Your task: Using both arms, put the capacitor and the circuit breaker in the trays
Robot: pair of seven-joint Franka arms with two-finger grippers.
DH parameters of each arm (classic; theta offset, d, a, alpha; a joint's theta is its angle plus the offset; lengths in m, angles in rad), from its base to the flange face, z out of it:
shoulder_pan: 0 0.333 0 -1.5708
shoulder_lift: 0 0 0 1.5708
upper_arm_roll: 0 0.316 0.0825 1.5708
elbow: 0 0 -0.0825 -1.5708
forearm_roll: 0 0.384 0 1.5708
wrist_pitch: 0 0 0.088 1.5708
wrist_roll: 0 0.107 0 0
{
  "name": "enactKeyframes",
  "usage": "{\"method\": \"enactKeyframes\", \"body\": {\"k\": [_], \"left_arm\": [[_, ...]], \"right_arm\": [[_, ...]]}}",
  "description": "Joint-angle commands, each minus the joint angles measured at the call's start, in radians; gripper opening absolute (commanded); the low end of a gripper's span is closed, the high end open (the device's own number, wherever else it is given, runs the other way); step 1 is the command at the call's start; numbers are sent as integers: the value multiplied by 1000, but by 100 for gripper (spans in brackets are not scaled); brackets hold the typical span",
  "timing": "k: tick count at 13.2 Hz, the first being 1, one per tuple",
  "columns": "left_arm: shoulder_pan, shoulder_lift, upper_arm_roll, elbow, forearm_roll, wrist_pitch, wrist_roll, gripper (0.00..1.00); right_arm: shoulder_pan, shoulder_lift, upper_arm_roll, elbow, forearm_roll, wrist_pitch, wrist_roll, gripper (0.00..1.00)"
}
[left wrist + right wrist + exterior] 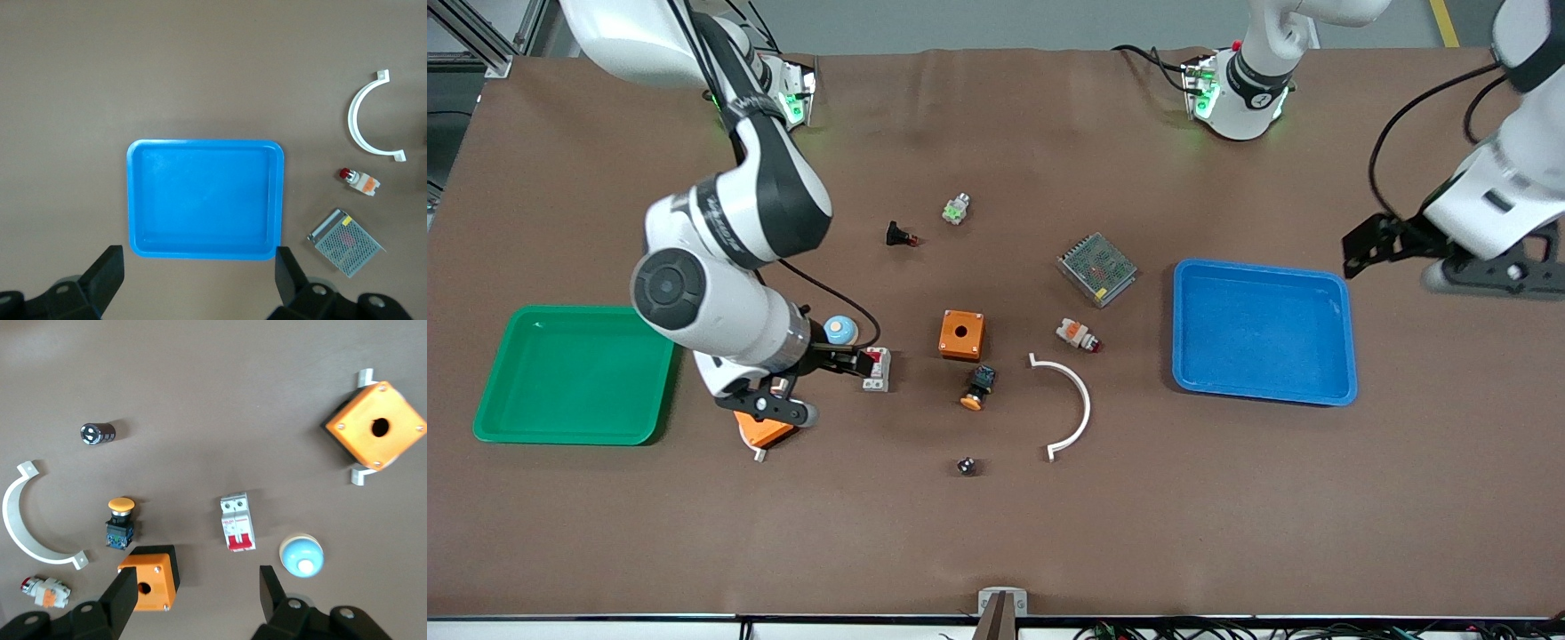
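circuit breaker (877,369) beside dome (839,330), capacitor (966,465) nearer the camera than push button (978,388)

A brown mat (1227,533) is spread over the whole table top, faintly creased. Grey floor (978,22) is seen above the table's top edge, with a yellow line (1444,22) and aluminium framing (489,36) at the corners. Lighting is even.

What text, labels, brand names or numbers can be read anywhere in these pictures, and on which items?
No text can be read anywhere.
circuit breaker: small dark print on its white face, too small to read.
metal mesh box: a yellow and a red mark under the mesh, no legible lettering.
right arm: faint markings on the black joint band, unreadable.
capacitor: no visible print.
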Motion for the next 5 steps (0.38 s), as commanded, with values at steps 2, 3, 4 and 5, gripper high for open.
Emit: {"method": "enactKeyframes", "body": {"k": [2,3,4,5], "left_arm": [[10,-157,-18,-176,14,73,-18,100],[8,-153,-20,-168,12,70,-24,100],[4,-145,-20,-150,21,69,8,100],[1,-107,-20,-110,40,67,-2,100]], "right_arm": [[-7,-74,-20,-15,5,-64,7,87],[-7,-99,-23,-17,5,-72,3,89],[-7,-116,-23,-17,3,-90,4,91],[-7,-128,-25,-15,-10,-121,4,93]]}}
